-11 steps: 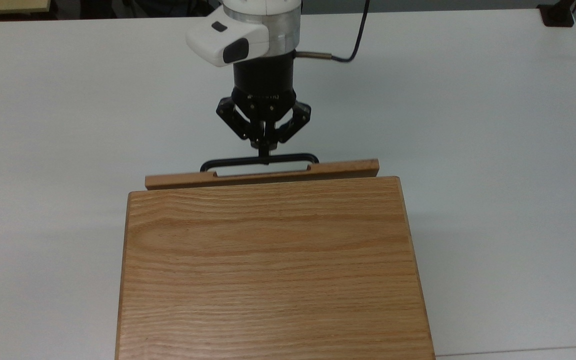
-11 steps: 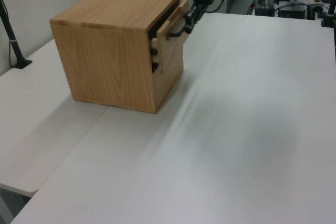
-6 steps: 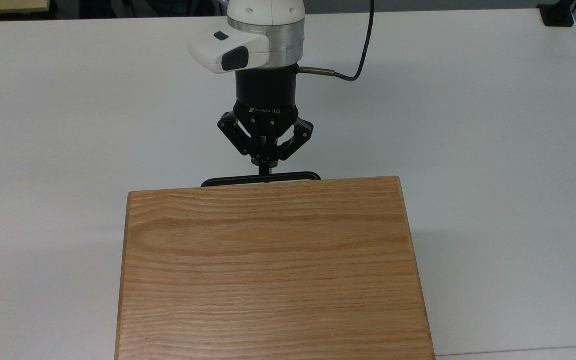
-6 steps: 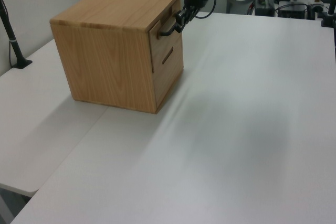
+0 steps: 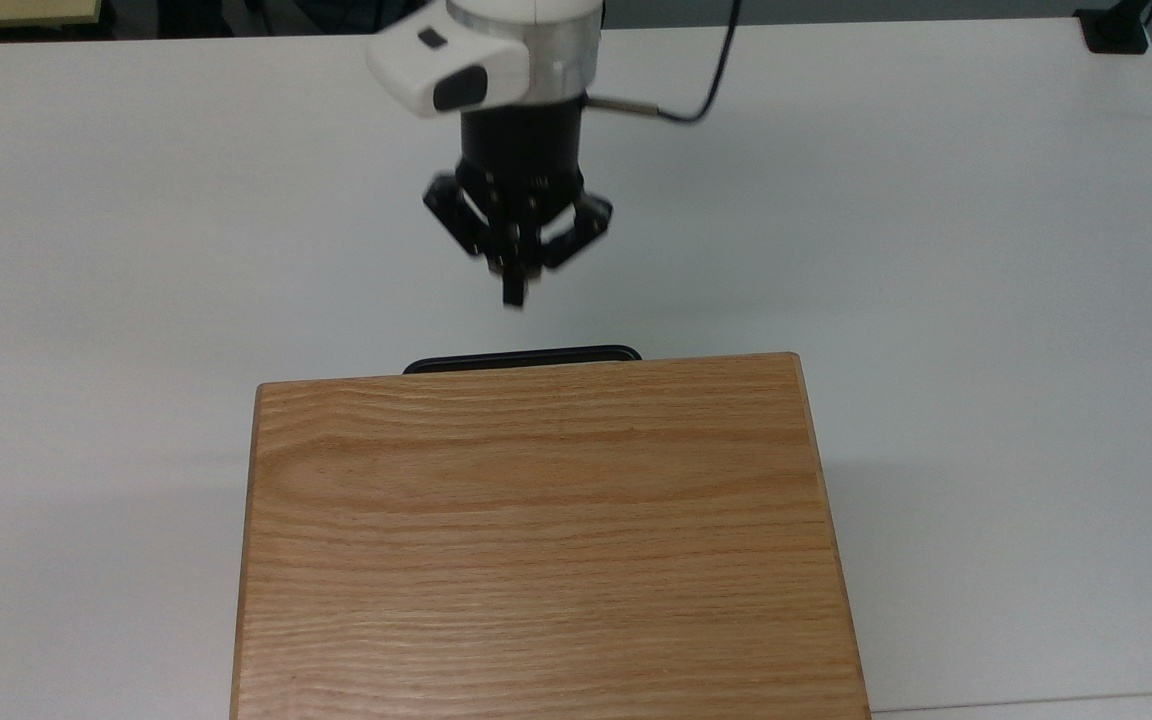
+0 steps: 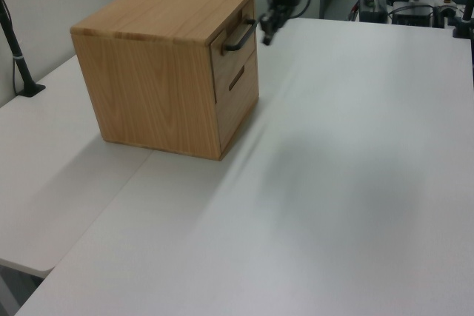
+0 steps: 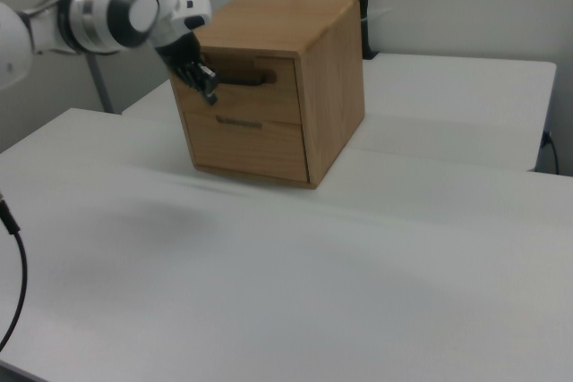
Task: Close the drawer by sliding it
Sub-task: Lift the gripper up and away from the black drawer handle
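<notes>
The robot's black two-finger claw (image 5: 515, 290) hangs in open air above the white table (image 5: 936, 250), its fingers drawn together on nothing. It is near the black bar handle (image 5: 522, 358) but clear of it, with bare table showing between the two in the top view. In the left view the claw (image 6: 266, 35) sits just to the right of the handle's far end (image 6: 238, 37).

The drawer (image 7: 255, 89) is the upper front panel of the oak cabinet (image 5: 546, 540). It lies flush with the cabinet face, above a second, lower front with a slot pull (image 7: 238, 121). In the top view the drawer's handle pokes out past the cabinet top's far edge.

The sliding step looks finished and the drawer reads as closed. What seems left is for the arm to move away from the cabinet without catching the handle.
</notes>
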You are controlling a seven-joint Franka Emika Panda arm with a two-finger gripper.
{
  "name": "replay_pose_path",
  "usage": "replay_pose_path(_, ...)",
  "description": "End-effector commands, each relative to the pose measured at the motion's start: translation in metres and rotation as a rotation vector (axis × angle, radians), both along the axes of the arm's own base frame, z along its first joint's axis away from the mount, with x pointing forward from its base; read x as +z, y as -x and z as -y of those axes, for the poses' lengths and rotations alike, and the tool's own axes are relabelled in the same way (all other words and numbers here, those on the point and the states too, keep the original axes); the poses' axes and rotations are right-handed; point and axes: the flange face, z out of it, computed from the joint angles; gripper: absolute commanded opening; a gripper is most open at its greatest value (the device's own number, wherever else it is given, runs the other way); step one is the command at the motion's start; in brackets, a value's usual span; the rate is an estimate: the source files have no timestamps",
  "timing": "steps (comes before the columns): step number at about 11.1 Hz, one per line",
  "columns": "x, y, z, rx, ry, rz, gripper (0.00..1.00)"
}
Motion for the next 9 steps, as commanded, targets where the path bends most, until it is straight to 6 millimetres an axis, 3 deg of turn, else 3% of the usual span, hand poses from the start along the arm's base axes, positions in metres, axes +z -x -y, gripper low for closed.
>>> replay_pose_path(1,0.049,0.081,0.028,0.087,0.004,-0.246,0.28)
replay_pose_path(2,0.059,0.104,0.041,0.078,0.003,-0.291,0.68)
replay_pose_path(3,0.063,0.121,0.051,0.057,-0.001,-0.341,1.0)
replay_pose_path(5,0.067,0.13,0.068,0.042,-0.003,-0.376,1.0)
replay_pose_path(9,0.071,0.13,0.077,0.023,-0.013,-0.37,1.0)
